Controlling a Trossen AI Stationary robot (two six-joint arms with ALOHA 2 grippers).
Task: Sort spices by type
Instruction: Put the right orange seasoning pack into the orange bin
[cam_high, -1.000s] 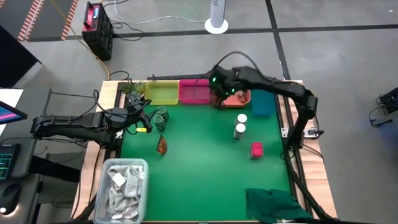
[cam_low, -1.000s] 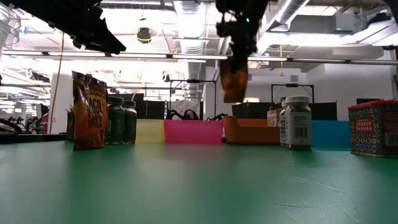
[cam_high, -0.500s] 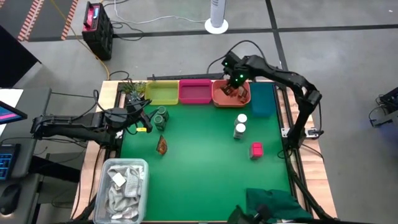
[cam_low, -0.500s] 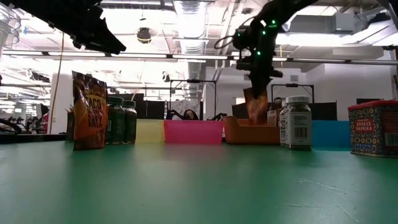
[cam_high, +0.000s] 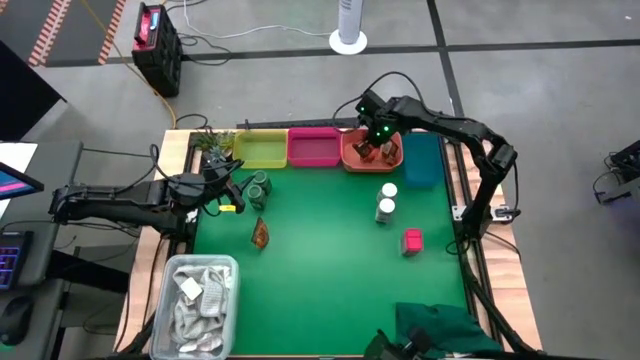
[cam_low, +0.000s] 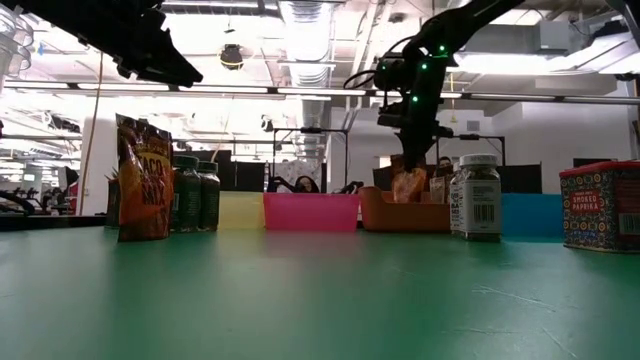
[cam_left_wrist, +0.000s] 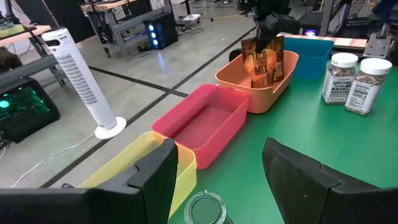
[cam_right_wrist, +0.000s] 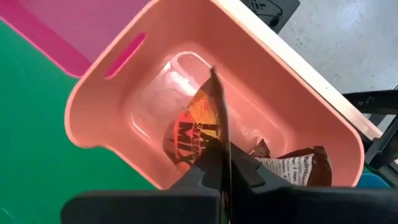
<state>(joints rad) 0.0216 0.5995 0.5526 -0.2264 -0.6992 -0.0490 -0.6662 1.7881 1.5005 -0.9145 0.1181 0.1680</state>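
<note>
My right gripper (cam_high: 372, 146) is over the orange tray (cam_high: 350, 160), shut on an orange-brown packet (cam_left_wrist: 256, 62) that reaches down into it. A second packet (cam_right_wrist: 292, 165) lies in that tray. A third packet (cam_high: 260, 234) stands on its lower edge on the green mat. Two dark green jars (cam_high: 258, 188) stand beside my open left gripper (cam_high: 237, 194), which touches nothing. One jar's lid (cam_left_wrist: 205, 210) shows between its fingers. Two white-capped jars (cam_high: 386, 201) and one pink box (cam_high: 412, 241) stand toward the right. The other pink box is out of view. My right gripper pinches the packet's top edge (cam_right_wrist: 219, 146) between its two fingers, coming from above and pointing down. The packet hangs upright below the fingers with its lower part (cam_low: 407, 186) inside the orange tray; the tray wall hides whether it touches the bottom.
Yellow (cam_high: 260, 148), pink (cam_high: 313, 147) and teal (cam_high: 422, 162) trays line the far edge beside the orange one. A clear tub of grey and white cloth items sits at the near left, a dark green cloth (cam_high: 440, 330) at the near right. Open mat lies between.
My right gripper has moved right from the pink tray's border to over the orange tray and then down, staying shut. The packet it carries has gone from hanging high above the trays to sitting low inside the orange tray.
</note>
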